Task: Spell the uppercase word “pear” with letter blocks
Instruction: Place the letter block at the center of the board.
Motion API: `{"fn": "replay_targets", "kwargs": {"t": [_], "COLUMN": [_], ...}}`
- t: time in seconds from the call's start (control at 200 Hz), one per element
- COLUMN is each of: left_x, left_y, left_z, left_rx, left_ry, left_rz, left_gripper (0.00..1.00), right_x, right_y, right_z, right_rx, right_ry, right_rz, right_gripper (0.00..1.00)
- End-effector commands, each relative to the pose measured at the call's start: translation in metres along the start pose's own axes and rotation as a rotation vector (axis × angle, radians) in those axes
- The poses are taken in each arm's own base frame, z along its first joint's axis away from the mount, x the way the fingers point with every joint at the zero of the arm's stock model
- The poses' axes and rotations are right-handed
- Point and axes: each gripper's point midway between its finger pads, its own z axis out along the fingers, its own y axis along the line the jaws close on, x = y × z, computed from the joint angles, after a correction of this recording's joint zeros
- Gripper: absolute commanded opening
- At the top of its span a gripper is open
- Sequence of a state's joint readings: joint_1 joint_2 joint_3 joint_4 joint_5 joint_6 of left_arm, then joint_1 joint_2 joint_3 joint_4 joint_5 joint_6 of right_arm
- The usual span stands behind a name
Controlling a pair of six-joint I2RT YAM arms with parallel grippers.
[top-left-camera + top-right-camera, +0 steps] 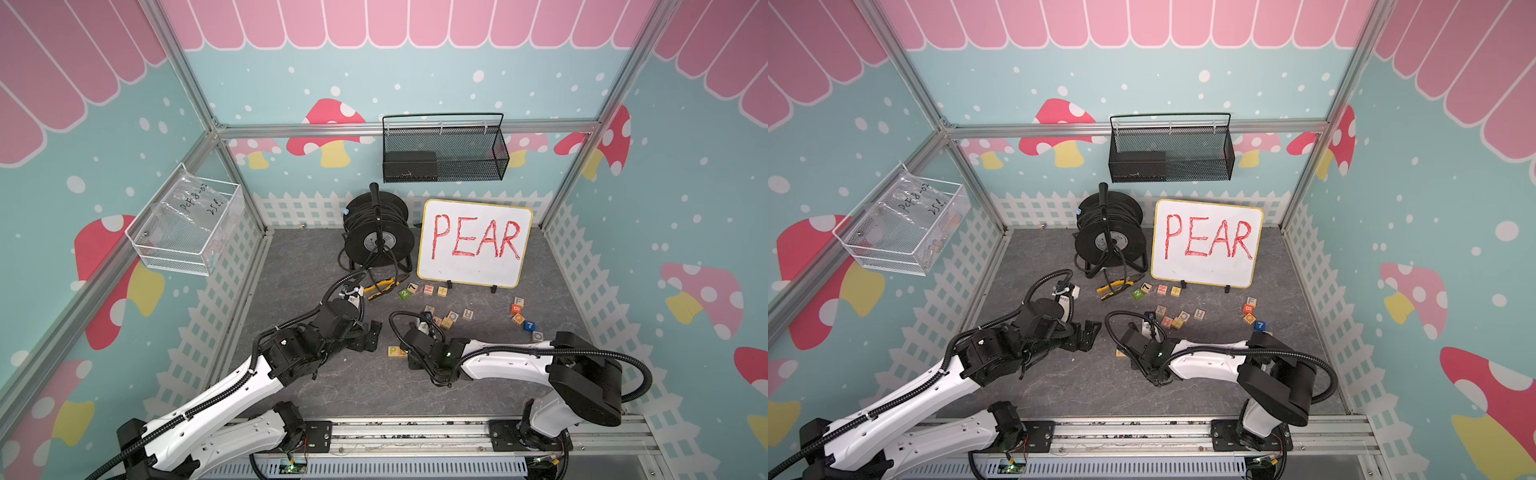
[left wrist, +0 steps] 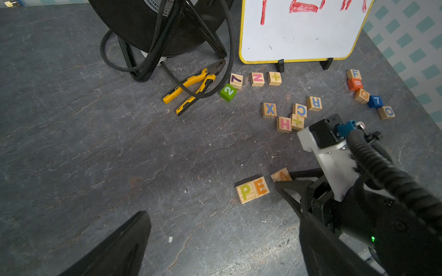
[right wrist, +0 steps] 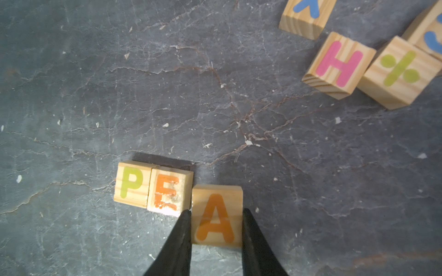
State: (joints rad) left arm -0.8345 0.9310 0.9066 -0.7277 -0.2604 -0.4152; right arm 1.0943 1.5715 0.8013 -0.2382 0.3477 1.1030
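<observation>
The P block (image 3: 132, 185) and the E block (image 3: 168, 192) lie side by side on the grey floor, touching. My right gripper (image 3: 217, 211) is shut on the orange A block (image 3: 216, 222), which is just right of the E block with a small gap between them, a little out of line with the row. In the left wrist view the P block (image 2: 245, 191), E block (image 2: 260, 186) and A block (image 2: 282, 176) show in that order. The blue R block (image 2: 314, 103) lies farther back among loose blocks, and both top views show it (image 1: 468, 314) (image 1: 1199, 313). My left gripper (image 2: 222, 215) hovers open and empty left of the row.
A whiteboard (image 1: 473, 243) with PEAR in red stands at the back, beside a black cable reel (image 1: 378, 232). Yellow pliers (image 2: 191, 90) lie in front of the reel. Loose blocks lie in a row (image 2: 257, 78), a cluster (image 2: 284, 124) and a group at the right (image 2: 368, 95).
</observation>
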Motion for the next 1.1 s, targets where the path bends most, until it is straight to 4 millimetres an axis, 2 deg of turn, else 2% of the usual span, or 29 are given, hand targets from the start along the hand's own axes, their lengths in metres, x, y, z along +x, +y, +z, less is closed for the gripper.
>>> {"fn": "replay_targets", "kwargs": {"t": [0.0,0.485,0.886,1.096], "left_x": [-0.010,-0.011,-0.011,-0.009], "left_y": [0.005,0.010,0.015,0.017], "left_z": [-0.010,-0.012,-0.010,-0.008], "left_rx": [-0.026,-0.010,-0.009,-0.013], "left_ry": [-0.031,-0.044,-0.040,-0.034], "left_rz": [0.026,-0.021,-0.052,-0.057], "left_gripper": [0.99,0.99,1.00,0.99], "right_x": [0.002,0.007,0.006,-0.009], "right_y": [-0.002,-0.001,-0.006,-0.011], "right_z": [0.002,0.012,0.008,-0.011], "right_rx": [0.031,0.050,0.060,0.057], "right_ry": [0.003,0.027,0.018,-0.041], "right_rz": [-0.015,-0.021,-0.012,0.001], "right_gripper": [0.30,0.34,0.46,0.57]}}
